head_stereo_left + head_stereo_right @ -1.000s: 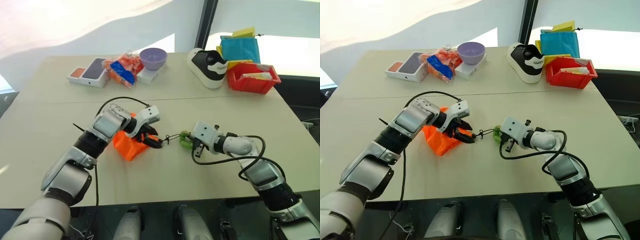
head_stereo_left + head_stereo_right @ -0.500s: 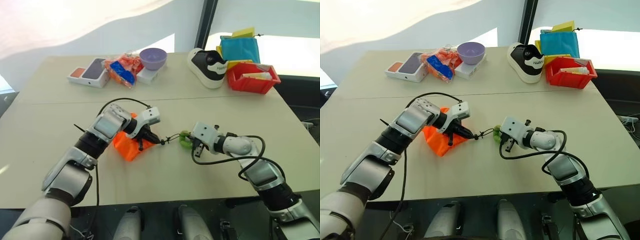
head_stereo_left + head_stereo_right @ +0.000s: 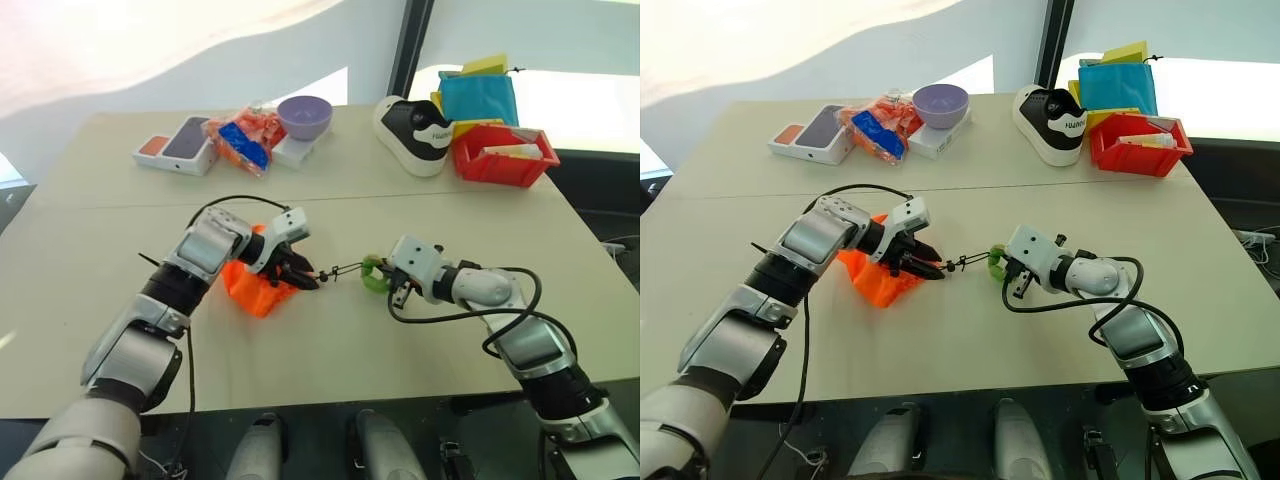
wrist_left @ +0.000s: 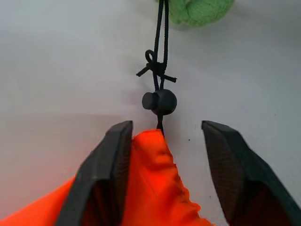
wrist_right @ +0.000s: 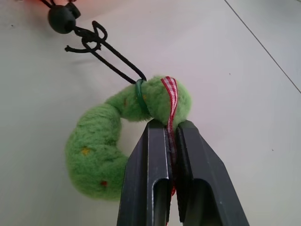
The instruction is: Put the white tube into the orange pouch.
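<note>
L gripper (image 4: pixel 162 155) jaws apart astride orange pouch (image 4: pixel 155 188) neck, frame centre; R gripper (image 5: pixel 171 129) clamps fuzzy green ring (image 5: pixel 101 155); red bin (image 3: pixel 505 155) w/ box upper right.

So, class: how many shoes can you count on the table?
1: a black-and-white shoe at the table's far side, left of the red bin. A second could be hidden behind the bin.

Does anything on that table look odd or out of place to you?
Yes: a sneaker sits on the table among a bowl and snack packet. Also, the orange pouch lies crumpled with its mouth cinched, its cord pulled taut by the right gripper pinching the green ring.
</note>
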